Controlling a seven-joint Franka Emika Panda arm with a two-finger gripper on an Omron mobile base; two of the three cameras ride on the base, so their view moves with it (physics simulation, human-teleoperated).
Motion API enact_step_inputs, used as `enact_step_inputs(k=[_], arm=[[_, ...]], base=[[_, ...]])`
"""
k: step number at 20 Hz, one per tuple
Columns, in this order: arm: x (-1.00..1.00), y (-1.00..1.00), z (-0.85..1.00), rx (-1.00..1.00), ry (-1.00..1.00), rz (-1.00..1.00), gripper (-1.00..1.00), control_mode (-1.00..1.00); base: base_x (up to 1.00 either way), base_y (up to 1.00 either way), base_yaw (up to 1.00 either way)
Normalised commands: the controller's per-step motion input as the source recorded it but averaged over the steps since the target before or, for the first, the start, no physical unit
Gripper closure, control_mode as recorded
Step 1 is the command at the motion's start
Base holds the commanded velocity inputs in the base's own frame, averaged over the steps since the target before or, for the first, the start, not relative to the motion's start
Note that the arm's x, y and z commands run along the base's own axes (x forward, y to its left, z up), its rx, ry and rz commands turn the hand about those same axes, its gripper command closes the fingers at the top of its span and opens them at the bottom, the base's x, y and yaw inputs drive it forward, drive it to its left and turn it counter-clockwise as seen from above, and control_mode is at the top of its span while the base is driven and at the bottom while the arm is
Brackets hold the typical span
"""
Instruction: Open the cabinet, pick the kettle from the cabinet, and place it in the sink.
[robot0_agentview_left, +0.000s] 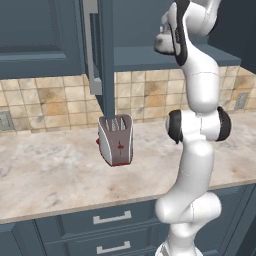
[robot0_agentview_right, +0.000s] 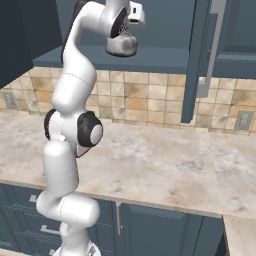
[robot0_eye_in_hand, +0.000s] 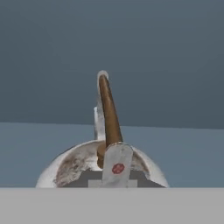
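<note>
Up high, the cabinet (robot0_agentview_left: 175, 57) is open. One door (robot0_agentview_left: 106, 60) swings out toward the robot, so in the left base view it shows edge-on, with its long silver handle (robot0_agentview_left: 91, 47) beside it. In the right base view the cabinet's other door (robot0_agentview_right: 196, 60) hangs at the right, and its handle (robot0_agentview_right: 212, 47) runs down to a lower end that is easy to see, while the top is cut off by the picture's edge. The inside of the cabinet is dark blue and plain.

Below it lies the marble counter (robot0_agentview_left: 50, 170), with a tan tiled wall (robot0_agentview_left: 145, 95) behind. The white arm (robot0_agentview_left: 200, 125) stands in front and hides part of the counter and the tiles in both base views.

On the counter stands a silver toaster (robot0_agentview_left: 116, 140) with red marks. The hanging door covers part of its top.

The kettle (robot0_agentview_right: 121, 46) hangs clear of the cabinet shelf, right at the front edge, under the robot's hand. From the left base view just a bit of its round body (robot0_agentview_left: 162, 44) peeks out behind the arm. In the hand view the kettle's (robot0_eye_in_hand: 78, 168) lower half is cut off, and its spout shows as a pale upright piece beside the handle. Its brown handle (robot0_eye_in_hand: 109, 113) rises up like a thin arch.

The gripper (robot0_eye_in_hand: 114, 168) is clenched on that handle. Its fingers are mostly hidden low in the hand view.
</note>
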Motion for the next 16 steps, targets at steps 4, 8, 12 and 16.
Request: enact_step_inputs(k=[4, 8, 12, 16], arm=[[-0.38, -0.11, -0.04, 0.14, -0.01, 0.03, 1.0, -1.0], [-0.6, -0.12, -0.1, 0.15, -0.17, 0.02, 1.0, -1.0], [-0.67, -0.06, -0.09, 0.1, -0.25, 0.02, 1.0, -1.0], [-0.75, -0.03, -0.12, 0.07, -0.36, 0.0, 1.0, -1.0]], base=[[0.0, 0.0, 0.0], [0.0, 0.0, 0.0], [0.0, 0.0, 0.0], [0.0, 0.0, 0.0]])
